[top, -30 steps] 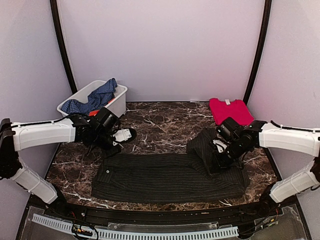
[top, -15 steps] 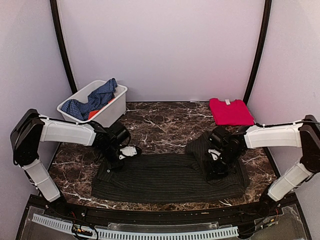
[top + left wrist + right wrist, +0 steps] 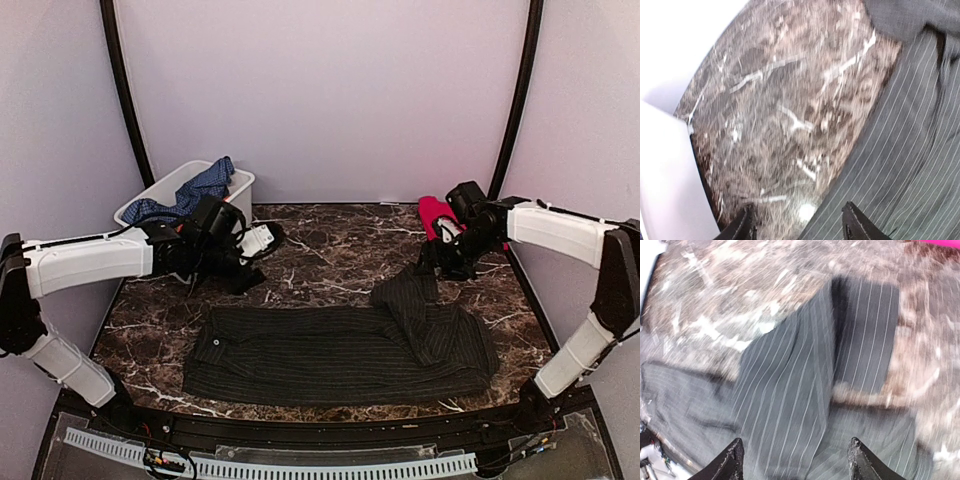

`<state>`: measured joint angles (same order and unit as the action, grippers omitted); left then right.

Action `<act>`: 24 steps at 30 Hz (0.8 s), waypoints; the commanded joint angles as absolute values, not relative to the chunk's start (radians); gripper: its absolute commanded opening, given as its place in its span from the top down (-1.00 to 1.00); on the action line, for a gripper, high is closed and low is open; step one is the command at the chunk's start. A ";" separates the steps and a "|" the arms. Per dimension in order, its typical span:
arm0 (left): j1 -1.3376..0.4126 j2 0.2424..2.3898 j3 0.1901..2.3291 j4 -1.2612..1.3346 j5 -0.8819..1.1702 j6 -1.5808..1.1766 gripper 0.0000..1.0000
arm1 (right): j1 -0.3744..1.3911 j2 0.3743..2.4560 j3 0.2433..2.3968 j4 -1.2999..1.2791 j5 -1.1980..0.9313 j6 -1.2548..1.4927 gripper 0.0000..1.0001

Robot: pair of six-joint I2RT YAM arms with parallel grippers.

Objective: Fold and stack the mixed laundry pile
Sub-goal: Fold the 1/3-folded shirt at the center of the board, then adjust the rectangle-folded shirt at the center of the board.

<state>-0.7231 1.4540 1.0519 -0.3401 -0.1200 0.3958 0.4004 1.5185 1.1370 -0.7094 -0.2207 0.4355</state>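
So the dark charcoal pinstriped button shirt (image 3: 330,355) lies as a long left-to-right band across the front of the dark brown marble table (image 3: 330,250), with its near edge close along the table's front lip. The right end is rumpled, with a sleeve (image 3: 405,298) bunched up and pointing toward the back. We've got a good stretch of bare marble behind the shirt, through the middle.

The left gripper (image 3: 797,220) hovers over the marble just behind the shirt's back left edge, fingers spread, nothing in them. The right gripper (image 3: 796,452) hangs above the bunched sleeve, also spread wide and empty.

Right behind it the bright red cloth (image 3: 432,212) lies folded at the back right, partly hidden by the right arm (image 3: 560,230). Back left sits the white rectangular plastic bin (image 3: 243,180) with the blue checked garment (image 3: 200,185) draped over its rim, just behind the left arm (image 3: 90,265).
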 commanded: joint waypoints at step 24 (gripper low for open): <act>-0.867 1.895 1.227 -0.269 -0.031 0.057 0.08 | 0.351 1.946 1.490 -0.560 -0.446 0.230 1.00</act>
